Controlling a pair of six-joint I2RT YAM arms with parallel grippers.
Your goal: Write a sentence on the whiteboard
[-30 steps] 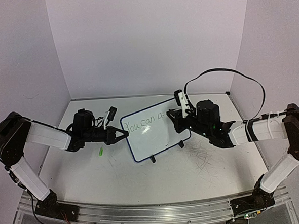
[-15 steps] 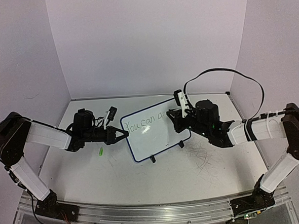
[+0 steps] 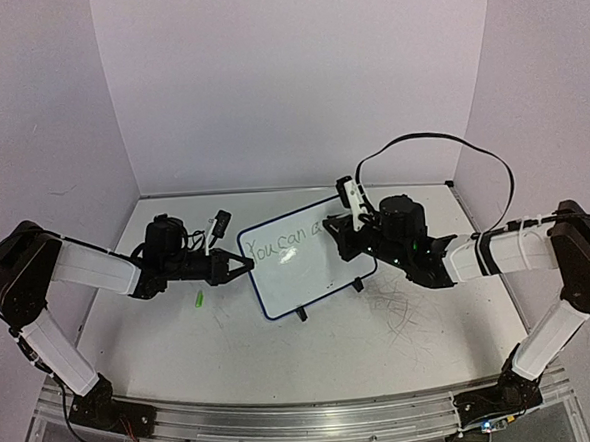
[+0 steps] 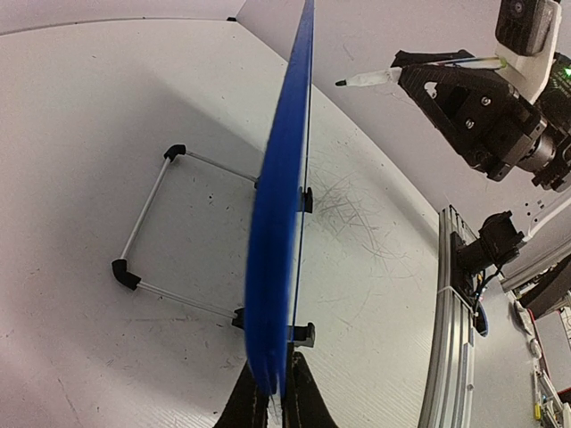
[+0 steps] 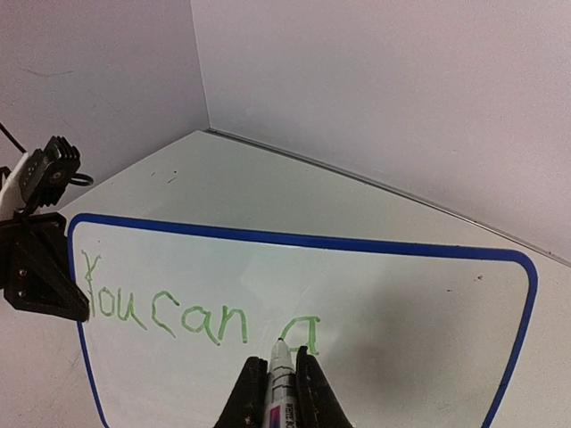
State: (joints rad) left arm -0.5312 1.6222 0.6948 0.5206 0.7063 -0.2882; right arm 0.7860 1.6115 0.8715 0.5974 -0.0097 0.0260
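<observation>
While the left end effector (image 3: 246, 268) stays clamped on the 9 o'clock edge of the whiteboard (image 3: 303, 276) standing mid-way across the surface (image 3: 232, 340), the right end effector (image 3: 337, 235), closed tight on the marker (image 5: 280, 379), has slid toward 9 o'clock, leaving the sentence (image 3: 280, 249) at "You can a", under half written.

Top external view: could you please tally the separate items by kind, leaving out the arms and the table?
whiteboard: 1
marker: 1
small green piece: 1
Total: 3
</observation>
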